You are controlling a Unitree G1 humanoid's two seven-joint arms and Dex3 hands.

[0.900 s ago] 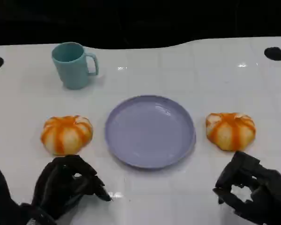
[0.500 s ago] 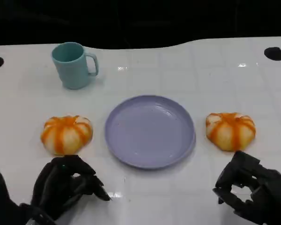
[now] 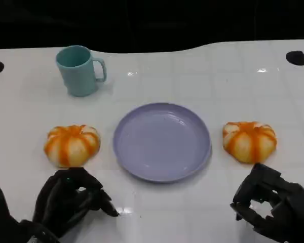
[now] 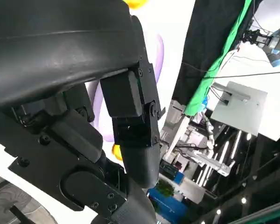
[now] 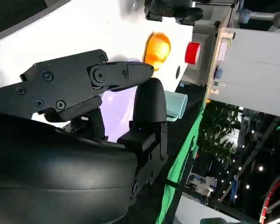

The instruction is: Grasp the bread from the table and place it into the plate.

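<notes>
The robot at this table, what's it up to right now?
Nothing is held yet. Two round orange-and-white striped bread rolls lie on the white table, the left bread roll and the right bread roll on either side of a bare lavender round plate. The left hand and right hand sit near the table's front edge, each just short of the roll on its side, fingers curled in on nothing. A teal mug stands further back.

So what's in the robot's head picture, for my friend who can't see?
A purple plate sits mid-table between two orange-striped breads, left one, right one. Both black hands, left hand and right hand, wait below, holding nothing. A teal mug stands behind.
</notes>
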